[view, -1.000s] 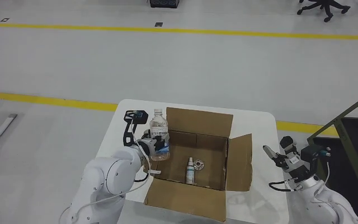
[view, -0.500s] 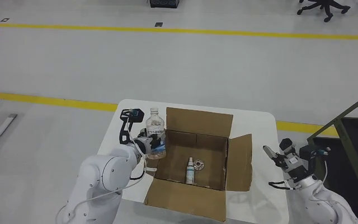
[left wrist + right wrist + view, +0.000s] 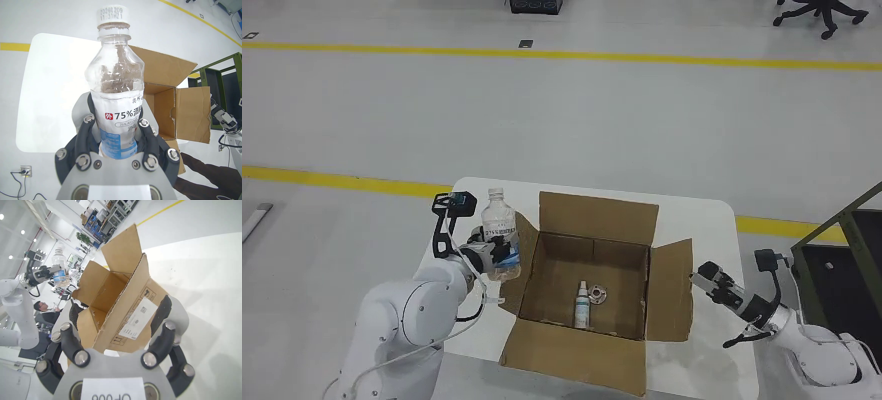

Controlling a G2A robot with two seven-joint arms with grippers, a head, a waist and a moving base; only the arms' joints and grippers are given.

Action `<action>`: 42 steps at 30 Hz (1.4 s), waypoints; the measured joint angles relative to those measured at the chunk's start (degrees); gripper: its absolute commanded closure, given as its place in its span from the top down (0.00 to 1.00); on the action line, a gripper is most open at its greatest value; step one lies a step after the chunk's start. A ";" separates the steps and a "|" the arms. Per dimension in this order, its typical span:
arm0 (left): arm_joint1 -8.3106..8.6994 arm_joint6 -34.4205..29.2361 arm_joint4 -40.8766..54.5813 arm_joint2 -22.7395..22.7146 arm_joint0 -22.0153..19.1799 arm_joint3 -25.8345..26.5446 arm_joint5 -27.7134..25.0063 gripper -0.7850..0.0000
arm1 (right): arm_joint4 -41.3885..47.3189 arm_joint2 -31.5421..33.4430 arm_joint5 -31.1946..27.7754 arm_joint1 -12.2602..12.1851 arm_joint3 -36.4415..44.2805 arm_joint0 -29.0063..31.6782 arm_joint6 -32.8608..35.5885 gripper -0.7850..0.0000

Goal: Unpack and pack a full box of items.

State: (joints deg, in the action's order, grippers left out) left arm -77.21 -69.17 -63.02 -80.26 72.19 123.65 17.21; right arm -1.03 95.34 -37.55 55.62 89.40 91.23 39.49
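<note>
From above, the left pincer (image 3: pixel 498 258) is clamped round the lower half of a clear plastic bottle (image 3: pixel 496 215) with a white cap. It holds the bottle upright above the white surface (image 3: pixel 697 225), just outside the left flap of the open cardboard box (image 3: pixel 572 355). At the bottom of the box lie a small spray bottle (image 3: pixel 583 303) and, just beside it, a little round fitting (image 3: pixel 600 294). The right pincer (image 3: pixel 707 274) sits low on the far side, near the box's right flap.

In the left wrist view, the dark fingers (image 3: pixel 86 130) press on both sides of the labelled part of the bottle (image 3: pixel 116 79). The box (image 3: pixel 162 111) stands behind and to one side, flaps up. The right pincer (image 3: pixel 224 117) waits beyond it.

In the right wrist view, the right pincer (image 3: pixel 121 317) is spread wide with nothing in it. A corner of the box (image 3: pixel 113 289) and its labelled wall show between the fingers; I can't tell whether they touch the card. Across the box, the left pincer (image 3: pixel 53 271) holds the bottle (image 3: pixel 57 260) raised above the flaps.
</note>
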 measured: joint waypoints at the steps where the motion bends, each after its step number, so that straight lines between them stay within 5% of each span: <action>1: 0.03 0.14 0.10 -0.20 0.16 -0.09 0.09 0.00 | 0.81 -0.11 0.19 -0.07 -0.08 -0.18 1.22 0.45; 12: 0.08 0.34 0.03 -0.37 0.30 -0.32 0.17 0.00 | -4.03 -0.65 1.01 -0.24 0.51 -0.18 0.73 0.36; 16: 0.08 0.34 0.03 -0.37 0.30 -0.32 0.17 0.00 | -3.95 -0.64 1.01 -0.24 0.51 -0.18 0.76 0.01; 31: 0.09 0.97 0.21 -0.54 0.59 -0.45 -0.15 0.00 | -3.95 -0.64 1.01 -0.24 0.51 -0.18 0.76 0.00; 42: 1.06 -2.17 2.47 -7.31 0.82 3.33 -2.07 0.00 | -4.37 -0.57 1.91 -0.20 1.09 0.06 -0.66 0.00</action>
State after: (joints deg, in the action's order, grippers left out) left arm -76.14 -71.34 -60.54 -87.57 73.01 126.98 15.14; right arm -5.40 94.77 -35.65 55.42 90.49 91.29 38.83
